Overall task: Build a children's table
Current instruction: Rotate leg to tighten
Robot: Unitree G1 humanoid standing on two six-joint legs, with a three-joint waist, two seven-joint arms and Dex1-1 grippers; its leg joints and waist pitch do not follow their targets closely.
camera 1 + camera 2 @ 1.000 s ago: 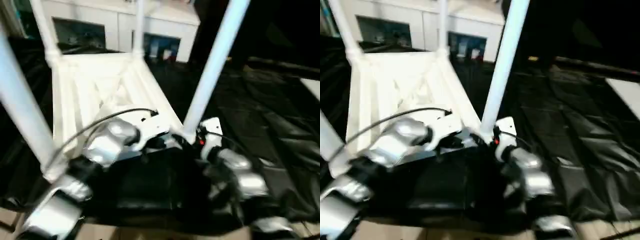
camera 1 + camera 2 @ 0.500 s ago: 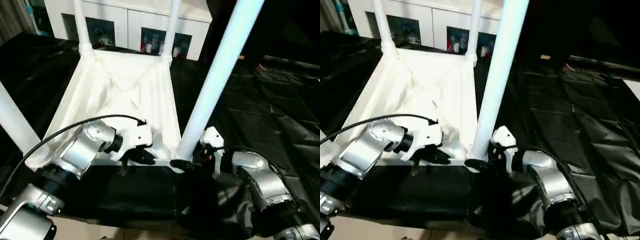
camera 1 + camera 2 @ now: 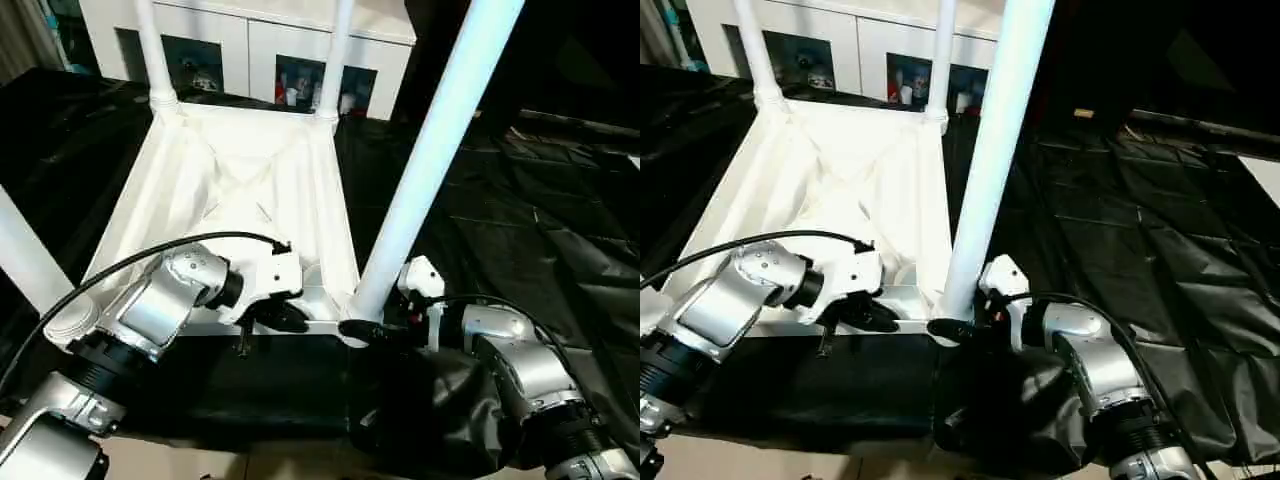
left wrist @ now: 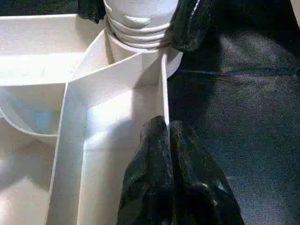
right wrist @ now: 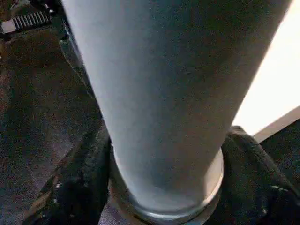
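The children's table lies upside down on black sheeting, its white ribbed top (image 3: 250, 190) facing up and four white legs standing in the corner sockets. My left gripper (image 4: 166, 129) is shut on the thin near rim wall of the top, close to the near right corner (image 3: 285, 318). The near right leg (image 3: 430, 150) rises steeply from its socket. My right gripper (image 3: 955, 328) wraps the base of that leg, one black finger (image 5: 79, 178) pressed against each side of it. The near left leg (image 3: 25, 250) and the two far legs (image 3: 335, 60) stand untouched.
A white cabinet with glass doors (image 3: 250, 40) stands just behind the table's far edge. Wrinkled black sheeting (image 3: 520, 200) covers the floor to the right and in front. A black cable (image 3: 150, 255) arcs over my left forearm. A strip of pale floor (image 3: 200, 465) shows nearest to me.
The camera has tilted and steadied. My right gripper's fingers have drawn in around the base of the near right leg. The left gripper keeps its hold on the rim.
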